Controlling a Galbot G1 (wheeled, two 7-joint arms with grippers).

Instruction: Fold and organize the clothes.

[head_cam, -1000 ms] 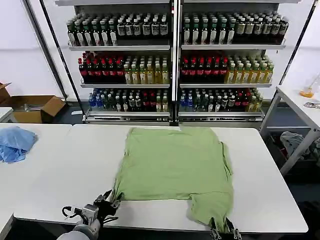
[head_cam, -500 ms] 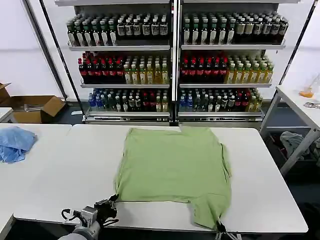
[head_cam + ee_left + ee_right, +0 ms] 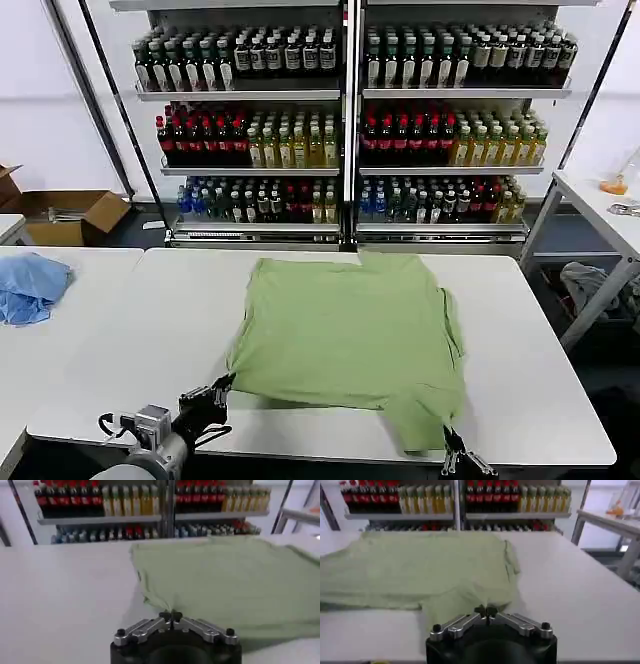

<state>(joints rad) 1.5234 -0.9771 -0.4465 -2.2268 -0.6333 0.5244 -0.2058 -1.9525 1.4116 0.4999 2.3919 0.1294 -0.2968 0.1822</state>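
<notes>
Shirt lies flat on the desk. Left end effector and right end effector each pinch its near edge. Next, I think, both lift and fold it away together.

A mock shop or lab — stocked drink shelves behind plain white tables.

One shirt; two grippers — left; right
</notes>
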